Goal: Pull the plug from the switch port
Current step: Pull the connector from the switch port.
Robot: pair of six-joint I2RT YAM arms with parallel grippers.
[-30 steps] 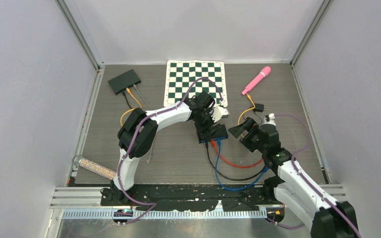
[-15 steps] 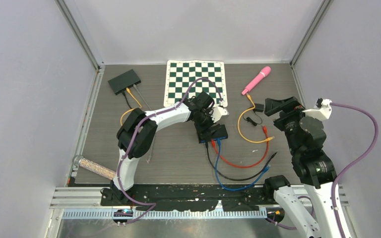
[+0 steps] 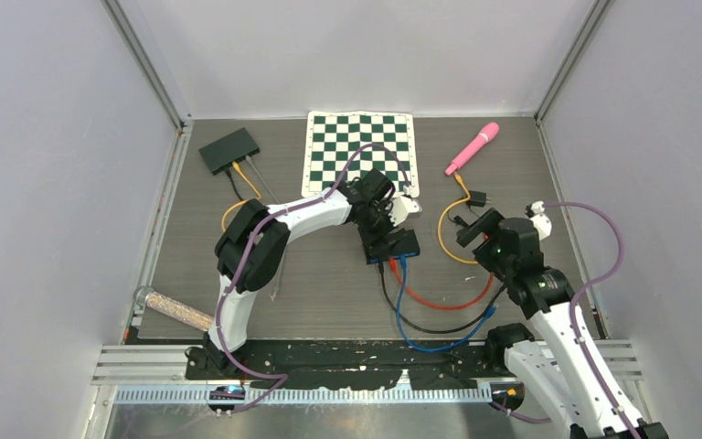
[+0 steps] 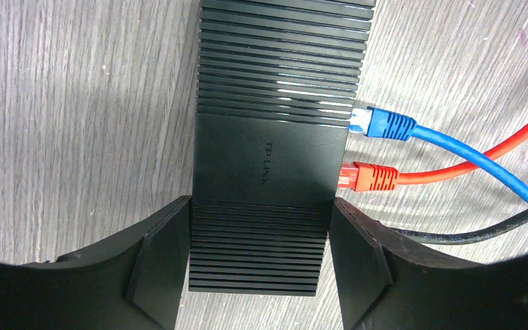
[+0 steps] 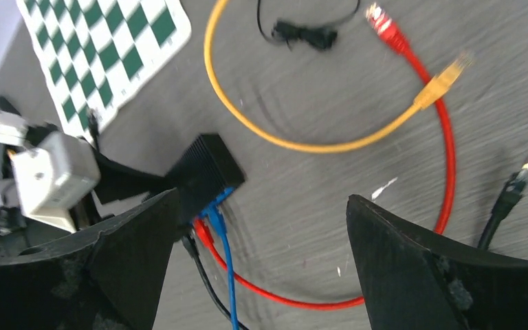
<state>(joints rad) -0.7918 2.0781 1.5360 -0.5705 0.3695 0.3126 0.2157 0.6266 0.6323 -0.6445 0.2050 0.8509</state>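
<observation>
The black switch (image 3: 395, 245) lies on the table, and my left gripper (image 3: 377, 230) is shut on its short end. In the left wrist view the jaws (image 4: 260, 268) press both sides of the switch (image 4: 275, 137). A blue plug (image 4: 381, 124), a red plug (image 4: 368, 177) and a black cable (image 4: 454, 237) sit in its ports. My right gripper (image 3: 473, 230) is open and empty, above the table to the right of the switch. In its wrist view, the open jaws (image 5: 261, 199) frame the switch (image 5: 203, 172) and the blue plug (image 5: 213, 210).
A loose yellow cable (image 5: 302, 144) with a free plug (image 5: 447, 79), a free red plug (image 5: 385, 20) and a free black plug (image 5: 515, 182) lie right of the switch. Behind stand a chessboard (image 3: 360, 151), a pink wand (image 3: 473, 147) and a second black box (image 3: 229, 149).
My right arm swung up and away to the right, then came back down beside the switch, still open. The yellow cable's end now lies free. My left gripper has not moved.
</observation>
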